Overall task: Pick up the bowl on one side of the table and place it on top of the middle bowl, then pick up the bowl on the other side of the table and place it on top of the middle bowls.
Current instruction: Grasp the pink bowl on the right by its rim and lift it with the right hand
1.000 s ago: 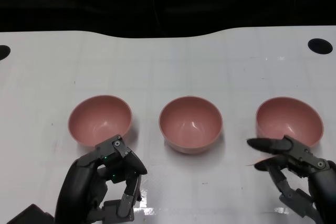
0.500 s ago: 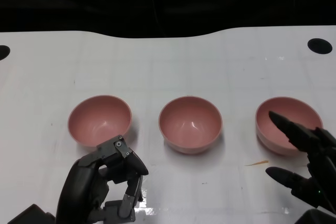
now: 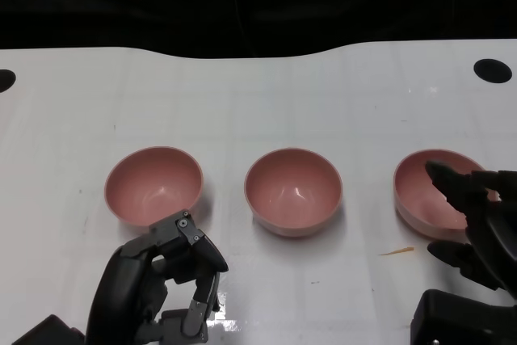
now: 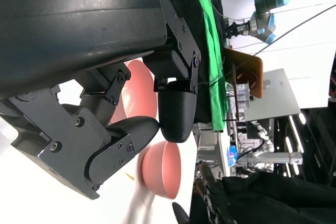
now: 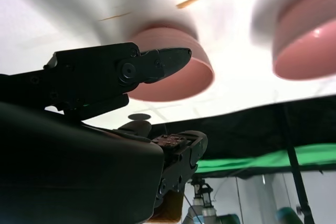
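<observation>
Right hand [image 3: 472,220] has moved to the right bowl [image 3: 428,199], fingers spread, holding nothing; left hand [image 3: 166,284] stays curled, empty.

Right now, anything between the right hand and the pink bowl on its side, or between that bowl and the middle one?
Nothing visible. The right hand is already at the right-side pink bowl, fingers spread over its rim. Only bare white table separates it from the middle pink bowl.
</observation>
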Controlling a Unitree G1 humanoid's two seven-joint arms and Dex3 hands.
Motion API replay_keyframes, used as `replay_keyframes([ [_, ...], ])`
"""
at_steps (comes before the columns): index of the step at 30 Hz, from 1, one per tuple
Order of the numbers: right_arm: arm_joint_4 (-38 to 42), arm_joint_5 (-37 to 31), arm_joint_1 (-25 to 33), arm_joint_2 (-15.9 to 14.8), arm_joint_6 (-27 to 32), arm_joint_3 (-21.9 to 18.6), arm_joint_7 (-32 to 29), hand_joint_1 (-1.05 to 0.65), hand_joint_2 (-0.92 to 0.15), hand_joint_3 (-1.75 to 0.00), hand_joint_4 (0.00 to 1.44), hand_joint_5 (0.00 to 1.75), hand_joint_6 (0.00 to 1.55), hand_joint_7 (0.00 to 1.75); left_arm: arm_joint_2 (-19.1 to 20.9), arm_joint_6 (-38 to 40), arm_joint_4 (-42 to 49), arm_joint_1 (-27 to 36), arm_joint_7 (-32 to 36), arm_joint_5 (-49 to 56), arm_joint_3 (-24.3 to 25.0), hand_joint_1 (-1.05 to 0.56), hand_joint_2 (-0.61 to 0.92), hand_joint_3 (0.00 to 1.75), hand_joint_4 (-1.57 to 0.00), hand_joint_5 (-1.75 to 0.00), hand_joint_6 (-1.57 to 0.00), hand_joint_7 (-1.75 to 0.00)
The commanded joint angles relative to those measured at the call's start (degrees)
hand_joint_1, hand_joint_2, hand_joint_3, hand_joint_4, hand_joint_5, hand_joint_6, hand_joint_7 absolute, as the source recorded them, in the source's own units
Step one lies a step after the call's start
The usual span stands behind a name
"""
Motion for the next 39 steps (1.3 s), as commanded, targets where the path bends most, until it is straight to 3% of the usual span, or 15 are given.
replay_keyframes([
  [1,4.3,-1.3,-3.4,-1.6,2.1,1.6,0.9,-0.60,-0.85,-0.01,0.06,0.54,0.30,0.04,0.3,-0.4,-0.6,0.4,0.7,0.7,0.3,-0.17,0.41,1.34,-0.85,-1.75,-0.78,-1.50],
  [12,21.6,-1.0,-14.3,-3.6,3.0,8.2,0.7,-0.61,-0.86,0.00,0.29,0.18,0.37,0.01,0.0,0.2,-1.3,0.8,0.4,0.0,0.2,-0.15,0.42,1.32,-0.85,-1.75,-0.78,-1.49],
  [19,30.2,-0.3,-19.4,-3.8,3.9,12.5,2.3,-0.57,-0.90,-0.01,0.40,0.14,0.47,0.03,-0.1,-0.3,-1.4,1.1,0.2,-0.3,0.2,-0.15,0.42,1.31,-0.85,-1.75,-0.78,-1.48],
  [22,34.3,0.2,-21.3,-3.9,2.6,13.9,0.2,-0.49,-0.92,-0.04,0.59,0.15,0.59,0.05,-0.2,-0.4,-1.5,1.1,0.2,-0.3,0.2,-0.15,0.43,1.30,-0.84,-1.75,-0.78,-1.48],
  [23,35.6,0.7,-21.6,-3.9,1.5,13.8,-2.0,-0.41,-0.92,-0.07,0.78,0.25,0.69,0.09,-0.2,-0.3,-1.7,1.2,0.3,-0.2,0.1,-0.16,0.43,1.30,-0.84,-1.75,-0.78,-1.48],
  [24,36.7,1.2,-21.9,-3.9,0.5,13.8,-4.1,-0.35,-0.92,-0.09,0.84,0.45,0.79,0.08,-0.3,-0.2,-1.8,1.3,0.3,-0.2,0.1,-0.16,0.43,1.30,-0.84,-1.75,-0.78,-1.48],
  [26,38.9,2.5,-22.3,-3.9,-2.1,13.4,-8.1,-0.27,-0.92,-0.12,0.82,0.99,1.02,0.09,-0.3,0.0,-2.1,1.4,0.4,-0.1,0.0,-0.16,0.43,1.30,-0.85,-1.75,-0.78,-1.48],
  [27,40.1,3.2,-22.6,-4.1,-3.8,13.2,-10.3,-0.25,-0.92,-0.13,0.82,1.10,1.07,0.10,-0.4,0.0,-2.1,1.5,0.3,-0.1,0.0,-0.16,0.43,1.29,-0.85,-1.75,-0.78,-1.48],
  [28,41.4,3.8,-22.9,-4.3,-5.7,13.2,-12.8,-0.23,-0.92,-0.14,0.80,1.41,1.11,0.31,-0.4,0.0,-2.1,1.5,0.3,0.0,-0.1,-0.16,0.43,1.29,-0.85,-1.75,-0.78,-1.48],
  [29,42.6,4.1,-23.3,-4.4,-7.2,13.2,-15.1,-0.23,-0.92,-0.17,0.84,1.61,0.91,0.91,-0.4,0.1,-2.1,1.5,0.3,0.0,-0.1,-0.16,0.43,1.29,-0.85,-1.75,-0.78,-1.48],
  [30,43.2,4.5,-23.5,-4.4,-8.3,13.1,-17.2,-0.24,-0.92,-0.16,0.86,1.68,0.84,1.05,-0.4,0.1,-2.1,1.6,0.4,0.1,-0.1,-0.16,0.43,1.29,-0.85,-1.75,-0.78,-1.48],
  [33,43.6,4.4,-24.0,-4.7,-12.0,13.3,-24.3,-0.22,-0.91,-0.19,0.90,1.74,0.83,1.23,-0.5,0.2,-2.2,1.5,0.5,0.1,0.0,-0.16,0.43,1.28,-0.85,-1.75,-0.78,-1.48],
  [35,43.6,3.3,-24.7,-4.9,-14.3,14.0,-29.6,-0.22,-0.74,-0.46,0.93,1.74,0.81,1.40,-0.4,0.1,-2.1,1.5,0.5,0.2,0.0,-0.16,0.43,1.28,-0.85,-1.75,-0.78,-1.48],
  [37,42.4,2.7,-25.1,-4.8,-16.1,14.3,-33.0,-0.23,-0.68,-0.55,0.94,1.75,0.74,1.64,-0.4,-0.2,-2.0,1.5,0.6,0.6,0.0,-0.16,0.43,1.28,-0.84,-1.75,-0.78,-1.48],
  [39,41.5,2.5,-25.7,-4.7,-17.9,14.7,-35.7,-0.20,-0.64,-0.59,0.95,1.75,0.71,1.72,-0.5,0.0,-2.1,1.5,0.7,0.5,0.0,-0.16,0.44,1.28,-0.84,-1.75,-0.78,-1.48],
])
